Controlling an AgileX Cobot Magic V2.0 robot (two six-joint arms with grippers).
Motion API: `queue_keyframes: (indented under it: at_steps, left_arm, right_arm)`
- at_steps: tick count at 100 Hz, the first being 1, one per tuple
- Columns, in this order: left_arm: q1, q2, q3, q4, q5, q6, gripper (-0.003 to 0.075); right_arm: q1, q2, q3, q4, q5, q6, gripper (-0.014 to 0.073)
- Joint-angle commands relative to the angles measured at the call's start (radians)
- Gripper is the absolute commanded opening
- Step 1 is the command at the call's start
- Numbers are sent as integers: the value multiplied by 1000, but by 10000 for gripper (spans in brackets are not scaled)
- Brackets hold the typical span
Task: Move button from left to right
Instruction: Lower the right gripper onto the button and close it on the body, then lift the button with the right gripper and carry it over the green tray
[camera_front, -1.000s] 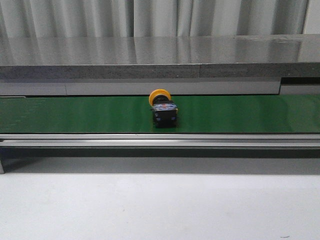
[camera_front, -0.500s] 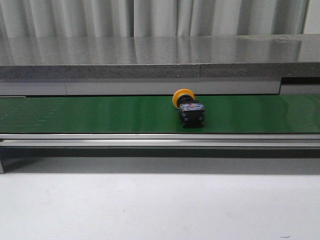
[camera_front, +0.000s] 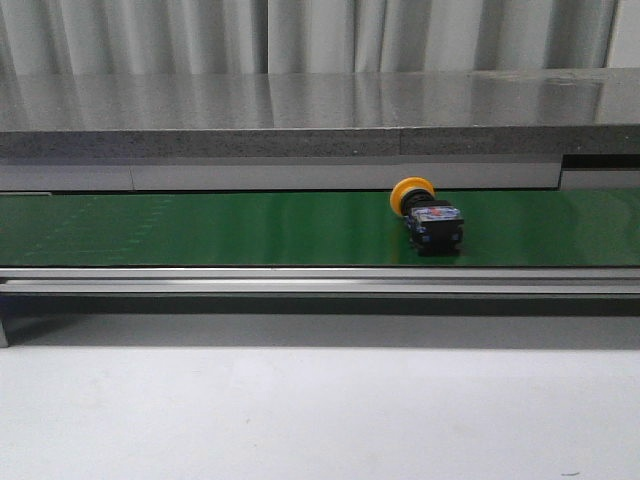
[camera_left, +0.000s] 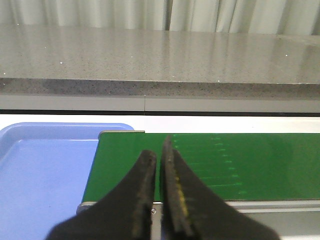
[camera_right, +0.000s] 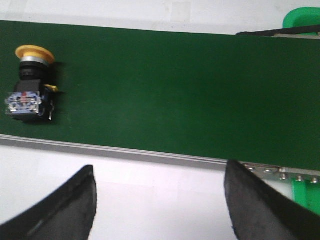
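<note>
Green conveyor belt (camera_front: 200, 228) spans front view; button (camera_front: 428, 219) lies on its side right of centre, yellow cap toward far edge.

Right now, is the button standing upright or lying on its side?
On its side. The button lies on the green belt, its yellow cap facing the far edge and its black body toward the camera.

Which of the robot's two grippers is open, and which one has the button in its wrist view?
The right gripper: its fingers stand wide apart, and the button lies on the green belt before it. The left gripper is shut and sees no button.
</note>
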Motion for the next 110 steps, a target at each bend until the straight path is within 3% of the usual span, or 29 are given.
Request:
queue_keyframes:
  at_steps: [1, 42, 68, 103, 110]
  left_arm:
    - [-6, 6, -28, -8, -79, -2, 5]
    - [-6, 6, -28, -8, -79, -2, 5]
    - [-6, 6, -28, -8, -79, -2, 5]
    - [-6, 6, -28, -8, -79, -2, 5]
    - [-6, 6, -28, -8, -79, -2, 5]
  right_arm:
    - [8, 20, -49, 44, -75, 0, 507]
    - [174, 319, -204, 43, -142, 0, 507]
    - [181, 500, -304, -24, -141, 0, 507]
    - [180, 613, -311, -71, -118, 0, 506]
    - [180, 614, -311, -71, -106, 0, 463]
